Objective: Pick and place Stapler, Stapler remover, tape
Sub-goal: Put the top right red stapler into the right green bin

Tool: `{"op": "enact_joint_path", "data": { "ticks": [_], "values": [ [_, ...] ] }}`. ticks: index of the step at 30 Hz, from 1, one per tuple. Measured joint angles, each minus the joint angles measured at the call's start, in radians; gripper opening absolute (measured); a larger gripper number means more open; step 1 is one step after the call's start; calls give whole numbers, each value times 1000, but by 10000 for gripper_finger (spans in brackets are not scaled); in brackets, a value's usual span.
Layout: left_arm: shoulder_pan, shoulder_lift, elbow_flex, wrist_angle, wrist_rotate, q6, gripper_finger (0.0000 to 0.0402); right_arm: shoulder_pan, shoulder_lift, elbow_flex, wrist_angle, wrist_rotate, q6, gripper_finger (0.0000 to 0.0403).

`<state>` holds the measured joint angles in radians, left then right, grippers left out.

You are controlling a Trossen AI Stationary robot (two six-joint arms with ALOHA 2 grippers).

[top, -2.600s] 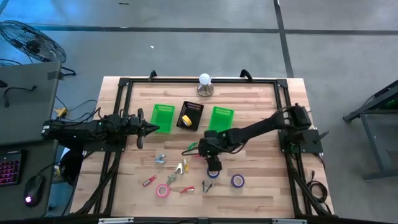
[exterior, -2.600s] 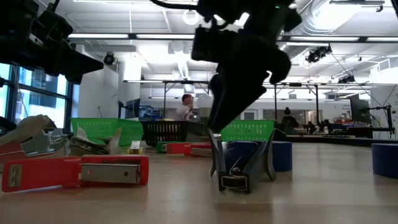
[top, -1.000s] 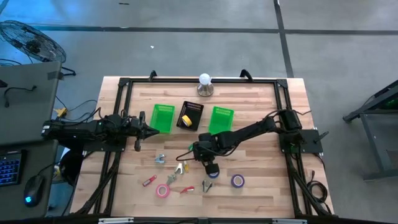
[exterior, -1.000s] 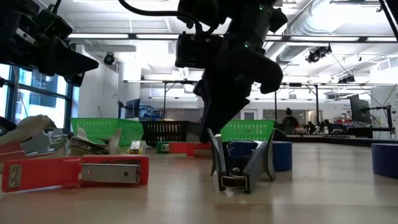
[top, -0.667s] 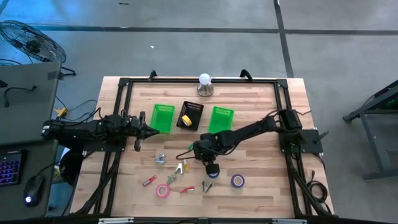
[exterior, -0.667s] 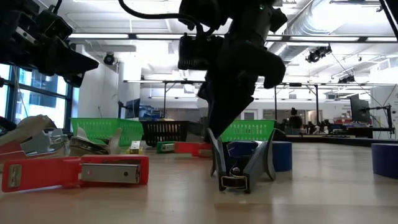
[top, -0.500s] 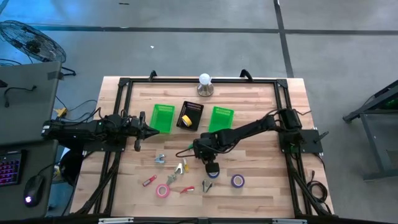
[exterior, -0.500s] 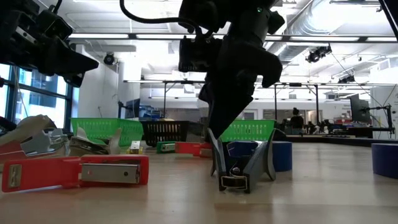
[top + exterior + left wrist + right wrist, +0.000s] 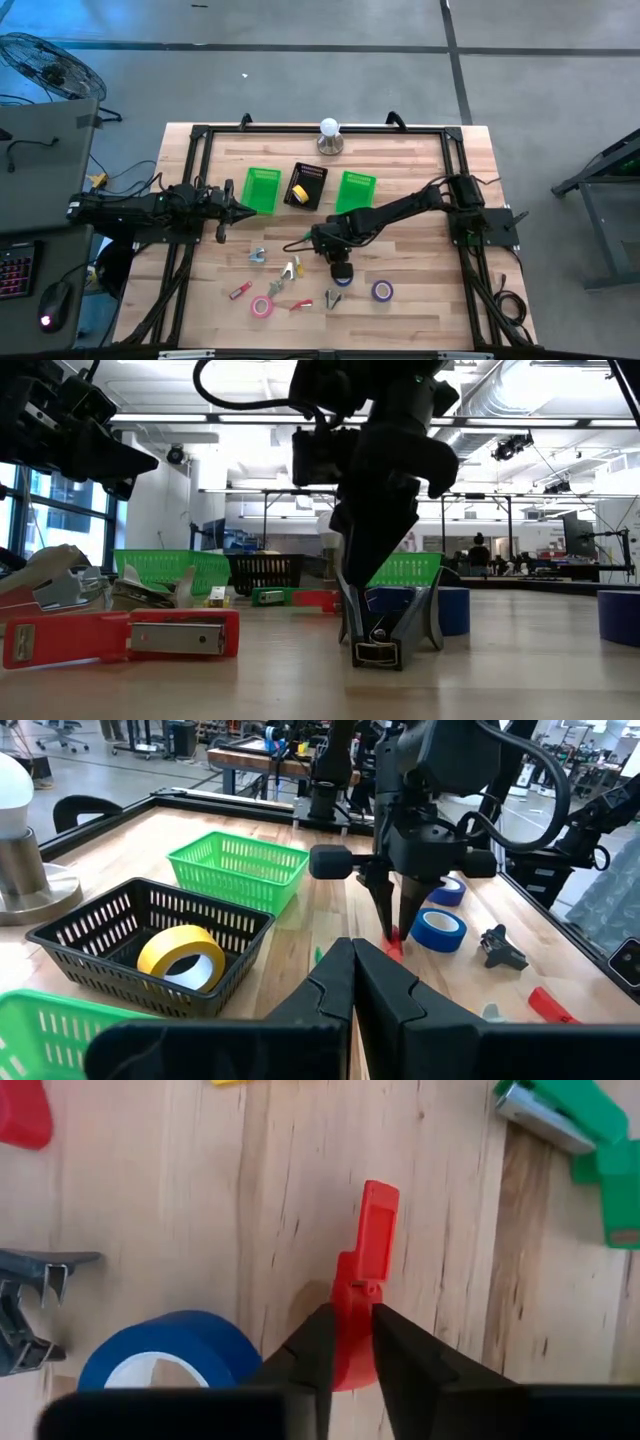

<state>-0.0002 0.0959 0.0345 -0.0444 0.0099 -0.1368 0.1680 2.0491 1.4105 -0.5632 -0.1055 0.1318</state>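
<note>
**Right gripper slightly lower, now over the red stapler**

High view: since the earliest picture the right gripper point(image 9: 320, 241) has barely moved and is still by the blue tape point(image 9: 343, 279). The left gripper point(image 9: 243, 207) waits at the left, by the near-left green basket point(image 9: 262, 189).

Low view: the right gripper point(image 9: 352, 592) hangs point-down just above the desk, behind the dark staple remover point(image 9: 385, 628). The red stapler point(image 9: 312, 600) lies flat at its left.

Left wrist view: the left gripper point(image 9: 352, 955) is pressed closed and empty. Beyond it, the right gripper point(image 9: 395, 920) points at the stapler point(image 9: 393, 949), just left of the blue tape point(image 9: 437, 928).

Right wrist view: the right gripper point(image 9: 348, 1318) is narrowly parted, one finger on each side of the stapler's point(image 9: 368, 1270) near end. I cannot tell whether they press it.

To do this well, I judge the gripper should come fully down before closing and take the stapler across its narrow body, nearer its middle than this end, so that it lifts level. It should lift straight up, since the blue tape point(image 9: 160, 1355) sits just beside the left finger.
</note>
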Motion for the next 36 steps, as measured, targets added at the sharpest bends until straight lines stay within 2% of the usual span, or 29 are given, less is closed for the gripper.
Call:
{"op": "enact_joint_path", "data": {
  "ticks": [4, 9, 12, 17, 21, 30, 33, 36],
  "values": [
    [0, 0, 0, 0, 1, -4, 1, 0, 1, -16, 12, 0, 3, 86],
    [0, 0, 0, 0, 2, -6, 1, -7, -1, -76, 106, -36, 26, 86],
    [0, 0, 0, 0, 2, -6, 1, -12, -2, -83, 112, -44, 25, 74],
    [0, 0, 0, 0, 2, -10, 1, -11, -1, -53, 48, 4, 1, 34],
    [0, 0, 0, 0, 2, -25, 1, -6, 1, 18, -99, 109, -23, 34],
    [0, 0, 0, 0, 2, -25, 1, -41, -2, 249, -478, 436, 3, 35],
    [0, 0, 0, 0, 2, -26, 1, -86, -2, 294, -547, 463, 35, 35],
    [0, 0, 0, 0, 2, -26, 1, -143, -2, 306, -576, 440, 74, 35]
  ]
}}
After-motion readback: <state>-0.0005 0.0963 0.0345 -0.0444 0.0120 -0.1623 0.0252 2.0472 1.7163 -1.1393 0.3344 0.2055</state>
